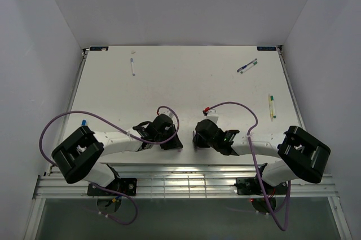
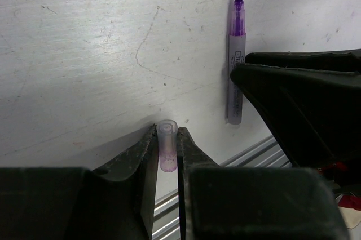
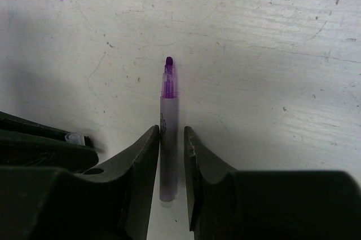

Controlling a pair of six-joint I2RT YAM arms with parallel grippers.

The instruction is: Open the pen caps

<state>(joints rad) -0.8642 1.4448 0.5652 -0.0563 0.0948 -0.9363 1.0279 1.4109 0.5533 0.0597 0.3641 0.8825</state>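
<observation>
Across the white table (image 1: 186,82) we see both arms folded inward. The left arm (image 1: 84,152) and the right arm (image 1: 302,152) have their elbows out at the near corners. Their forearms reach toward the middle, so the wrists sit close together near the table's near edge.

Out on the far half lie the spare pens. A single pen (image 1: 132,66) at the far left runs near-to-far, two slanted pens (image 1: 247,66) lie side by side at the far right, and a yellow-green pen (image 1: 272,106) lies near-to-far by the right edge.

Our right gripper (image 3: 171,133) straddles the purple pen (image 3: 168,110). Its fingers are slightly spread, and a sliver of table shows between the barrel and one finger, so it is not pinching. That pen lies flat on the table. Its long axis runs straight out from the gripper, with the bare purple tip pointing away and the grey tail between the fingers.

Our left gripper (image 2: 167,132) is opening around the purple cap (image 2: 167,144), which is off the pen. The cap sits lengthwise along the fingers with its rim facing away from the wrist, beside the pen.
</observation>
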